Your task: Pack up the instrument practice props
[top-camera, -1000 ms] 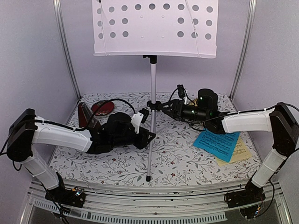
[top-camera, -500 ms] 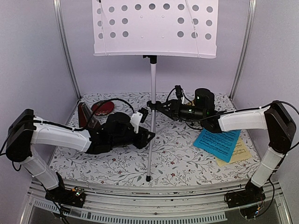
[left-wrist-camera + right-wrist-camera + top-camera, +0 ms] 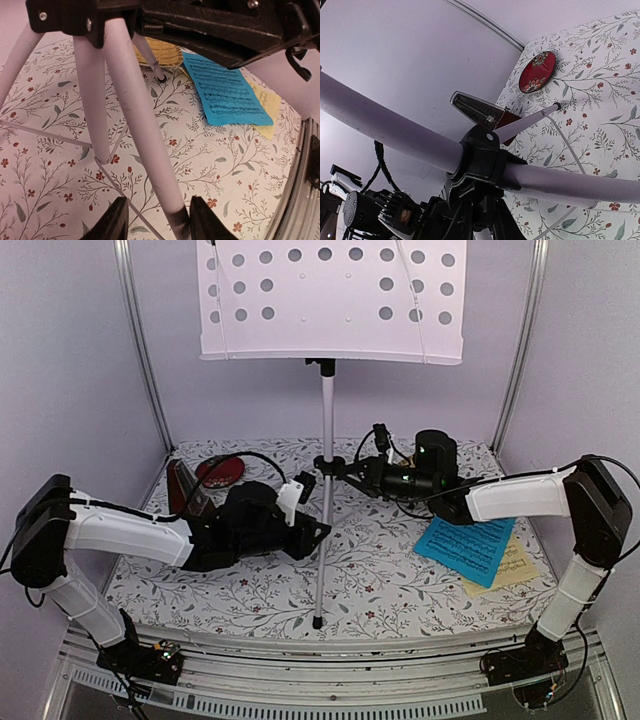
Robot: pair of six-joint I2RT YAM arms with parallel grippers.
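Observation:
The silver music stand (image 3: 326,420) stands mid-table with its perforated desk (image 3: 330,300) high up. My left gripper (image 3: 318,530) is open around the stand's front leg (image 3: 145,130). The leg touches the right finger (image 3: 206,221) and stands apart from the left one. My right gripper (image 3: 347,468) is shut on the knob under the stand's black collar (image 3: 490,155). The dark red-brown metronome (image 3: 186,490) stands at the back left and also shows in the right wrist view (image 3: 485,112). The blue sheet (image 3: 465,548) lies on the pale-yellow sheet (image 3: 512,565) at the right.
A red patterned plate (image 3: 220,472) lies behind the metronome. A yellow woven basket (image 3: 155,52) sits beyond the stand's legs. Thin wire braces (image 3: 45,134) run between the legs. Metal frame posts (image 3: 140,340) and walls close in the sides and back.
My right gripper has stayed at the stand's black collar. My left arm and the stand have stayed put.

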